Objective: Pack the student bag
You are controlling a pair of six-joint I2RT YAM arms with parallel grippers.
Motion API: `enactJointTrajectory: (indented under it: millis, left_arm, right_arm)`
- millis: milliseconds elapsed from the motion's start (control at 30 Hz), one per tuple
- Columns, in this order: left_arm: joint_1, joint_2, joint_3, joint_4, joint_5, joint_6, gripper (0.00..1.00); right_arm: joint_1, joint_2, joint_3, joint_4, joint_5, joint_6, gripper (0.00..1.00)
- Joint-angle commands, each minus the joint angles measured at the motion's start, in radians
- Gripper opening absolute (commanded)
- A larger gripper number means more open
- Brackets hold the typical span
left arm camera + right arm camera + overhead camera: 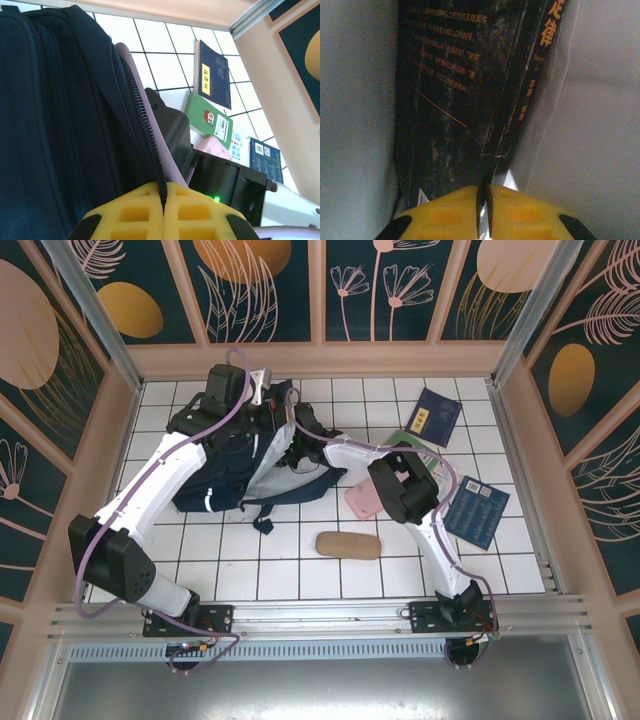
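Toward the back left of the tiled table (300, 575) the student bag (215, 485) lies slumped, its mouth opening to the right. It is soft navy cloth with no frame, so I judge it will sag and fold wherever I let go. I also expect it to grow heavier and more awkward as it fills. The best hold looks to be the stiffened zip edge (142, 125), where the teeth give some bite; plain fabric would likely slide. My left claw (163, 195) is pinched tight on that very edge, holding the opening up. My right claw (484, 197) is down inside the bag, with pale grey lining (355, 100) on both sides. Its jaws are drawn narrow but empty, just short of a dark book (450, 100) with orange lettering. Outside, well apart from the bag, a green book (210, 117) and a navy book (214, 75) lie off to the right. A tan pouch (348, 545) sits nearer my bases.
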Motion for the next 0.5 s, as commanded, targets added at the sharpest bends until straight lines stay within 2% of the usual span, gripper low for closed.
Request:
enactJointTrajectory:
  millis: [0,333,467]
  left_arm:
    - [-0.009,-0.059,-0.013,0.093,0.079,-0.021,0.00]
    - [-0.008,-0.069,-0.053,0.098,0.105,-0.013,0.00]
    - [-0.007,-0.071,-0.059,0.090,0.076,-0.004,0.00]
  right_arm:
    - [0.022,0.036,0.048,0.065,0.002,0.040,0.17]
    - [0.024,0.097,0.078,0.289,-0.072,0.211,0.20]
    - [0.020,0.096,0.054,0.339,-0.092,0.253,0.24]
